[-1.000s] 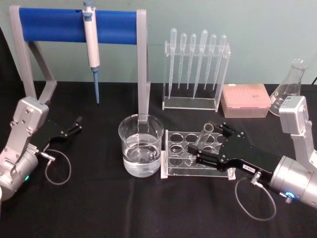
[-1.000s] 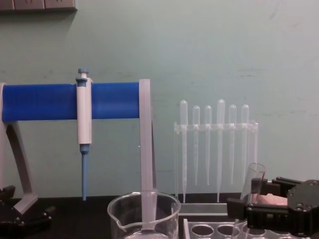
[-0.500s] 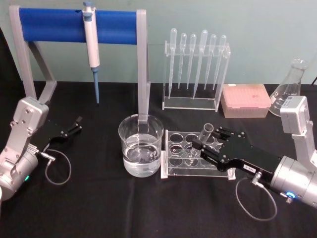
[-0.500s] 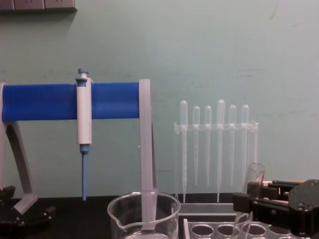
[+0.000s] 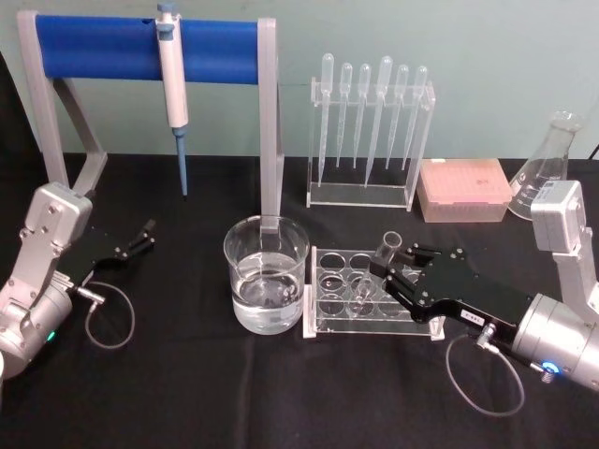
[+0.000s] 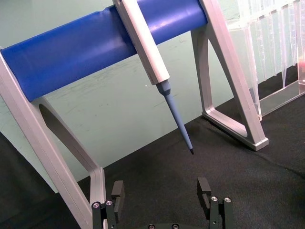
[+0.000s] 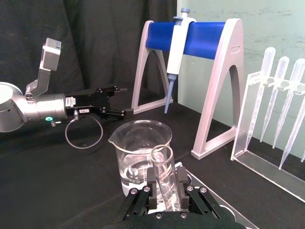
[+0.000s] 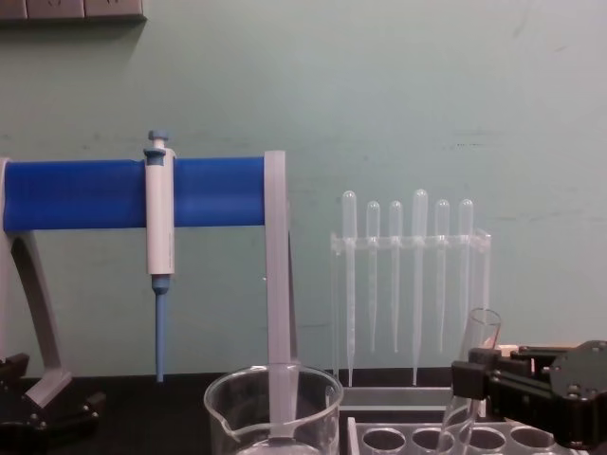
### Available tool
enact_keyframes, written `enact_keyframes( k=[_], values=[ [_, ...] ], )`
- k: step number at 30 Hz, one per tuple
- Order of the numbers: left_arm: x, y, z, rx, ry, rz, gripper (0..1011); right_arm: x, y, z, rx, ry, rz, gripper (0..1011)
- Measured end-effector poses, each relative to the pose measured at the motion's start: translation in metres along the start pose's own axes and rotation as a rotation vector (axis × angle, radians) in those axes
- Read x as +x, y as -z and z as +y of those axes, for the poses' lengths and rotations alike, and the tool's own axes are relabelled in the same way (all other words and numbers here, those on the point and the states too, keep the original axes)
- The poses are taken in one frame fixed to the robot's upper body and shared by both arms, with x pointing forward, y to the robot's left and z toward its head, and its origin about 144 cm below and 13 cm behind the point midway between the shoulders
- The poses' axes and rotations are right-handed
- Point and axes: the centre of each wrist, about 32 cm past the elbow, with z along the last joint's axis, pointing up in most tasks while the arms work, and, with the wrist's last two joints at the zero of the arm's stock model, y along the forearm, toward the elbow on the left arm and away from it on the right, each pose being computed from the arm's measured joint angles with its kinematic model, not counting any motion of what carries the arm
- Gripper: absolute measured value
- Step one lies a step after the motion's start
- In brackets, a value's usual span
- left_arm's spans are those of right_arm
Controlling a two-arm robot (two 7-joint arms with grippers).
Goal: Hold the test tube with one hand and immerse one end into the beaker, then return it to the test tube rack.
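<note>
In the head view's lower right, the right tool (image 5: 393, 264) is reaching in over the black surface (image 5: 281, 393). It is pinching the test tube (image 7: 165, 171), with one finger pressing on each side of the glass below the open rim. The test tube is leaning with its rim tilted toward the right of the frame, and its rounded end is sitting down inside the clear rack (image 5: 337, 323). The beaker (image 5: 232, 281), partly filled with clear liquid, is standing just left of the rack at the centre of the frame, apart from the tube. At the left edge, the left tool (image 5: 140, 238) is resting low with its fingers spread and holding nothing.
</note>
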Motion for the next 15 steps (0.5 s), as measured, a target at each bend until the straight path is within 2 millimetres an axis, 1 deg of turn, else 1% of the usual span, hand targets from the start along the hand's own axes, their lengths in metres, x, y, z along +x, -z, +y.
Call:
enact_keyframes(
  k=[3,8,10,11,14,15],
  values=[
    [0.000,0.000,0.000,0.000,0.000,0.000,1000,0.000,0.000,0.000,0.000,0.000,0.000,250],
    [0.000,0.000,0.000,0.000,0.000,0.000,1000,0.006,-0.012,0.001,0.002,0.005,-0.016,248],
    [0.000,0.000,0.000,0.000,0.000,0.000,1000,0.009,-0.024,0.001,-0.005,0.003,-0.022,246],
    [0.000,0.000,0.000,0.000,0.000,0.000,1000,0.009,-0.024,0.001,-0.005,0.003,-0.022,246],
    [0.000,0.000,0.000,0.000,0.000,0.000,1000,0.014,-0.039,0.000,-0.014,0.001,-0.019,243],
    [0.000,0.000,0.000,0.000,0.000,0.000,1000,0.016,-0.047,0.000,-0.019,-0.004,-0.014,243]
  ],
)
